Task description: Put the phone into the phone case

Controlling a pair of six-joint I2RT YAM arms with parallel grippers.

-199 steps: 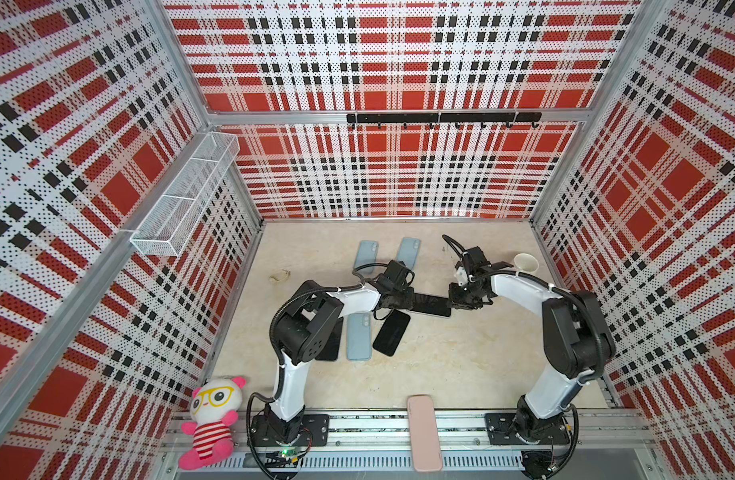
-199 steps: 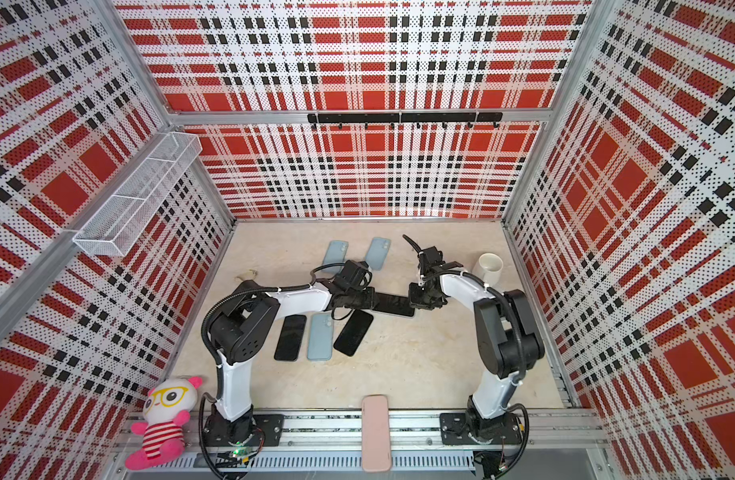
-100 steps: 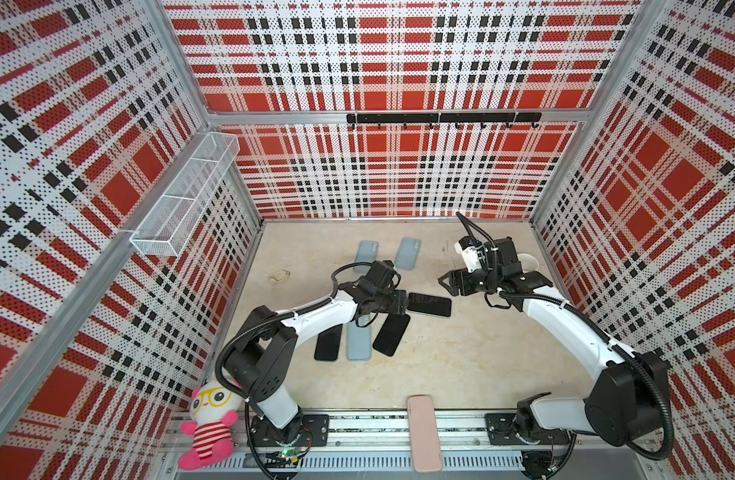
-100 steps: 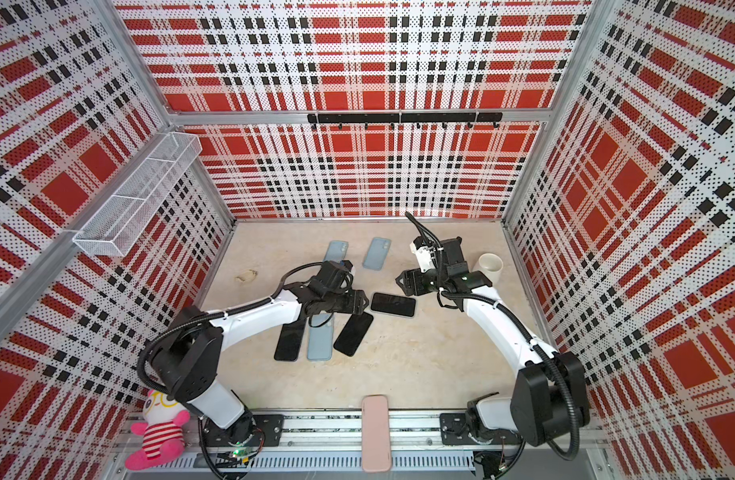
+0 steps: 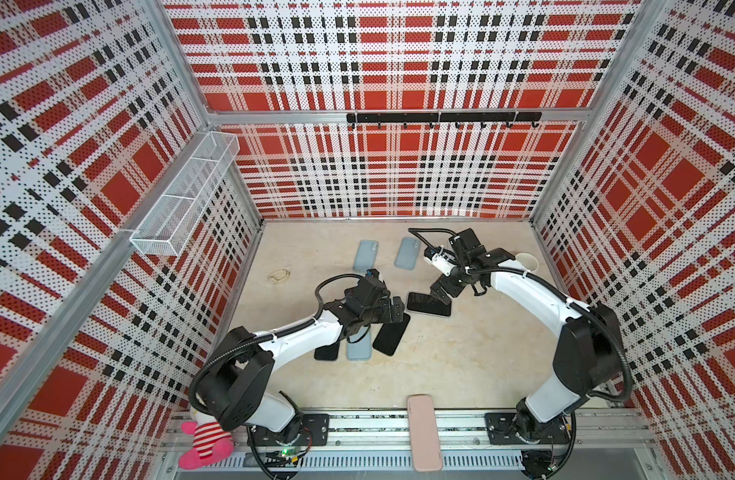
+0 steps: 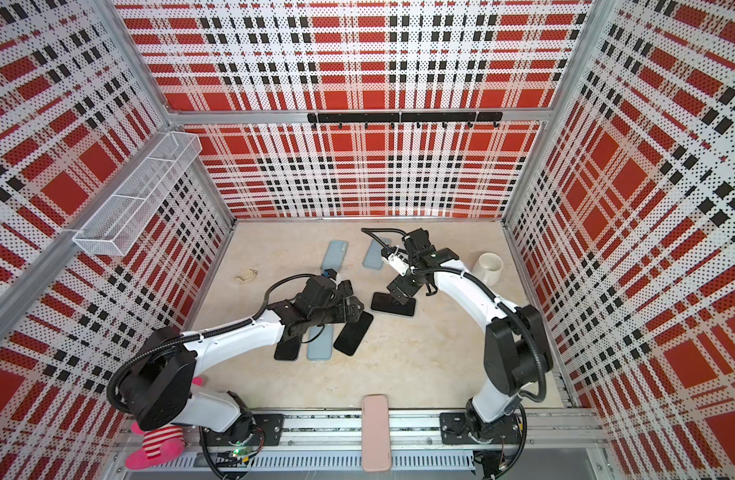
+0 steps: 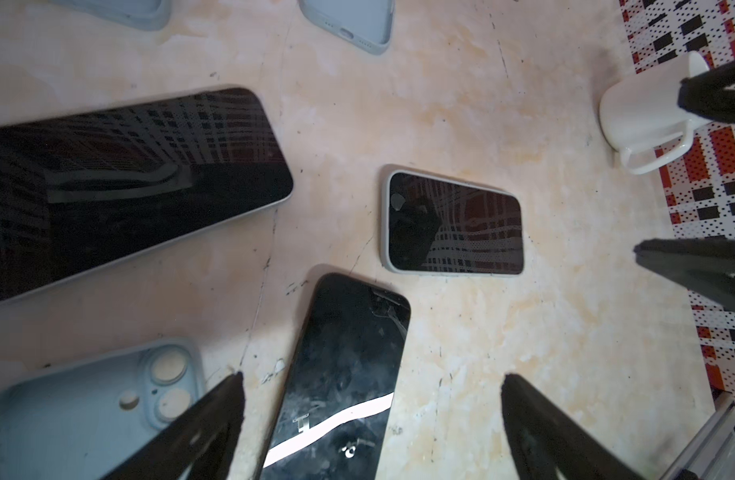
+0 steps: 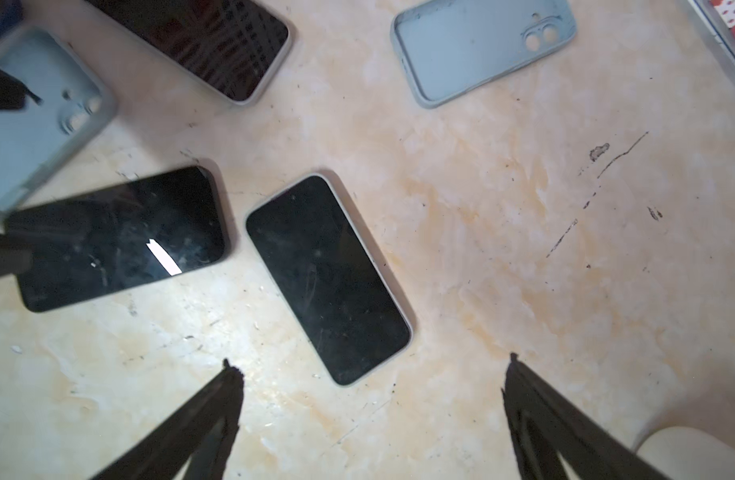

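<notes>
1. My left gripper [image 7: 372,382] stands wide apart, holding nothing. My right gripper [image 8: 370,360] is likewise spread and empty.
2. The phone [image 8: 328,278] lies flat mid-table, screen up, seated in its pale phone case [image 7: 385,224]. The rim is plain in both wrist views and faint in both top views.
3. Both wrist views show reflections on the bare black phone [image 7: 349,374].
4. The mug [image 6: 488,268] stands near the right wall. The table [image 5: 461,365] lies bare towards the front rail, but for a pink object at the edge.
</notes>
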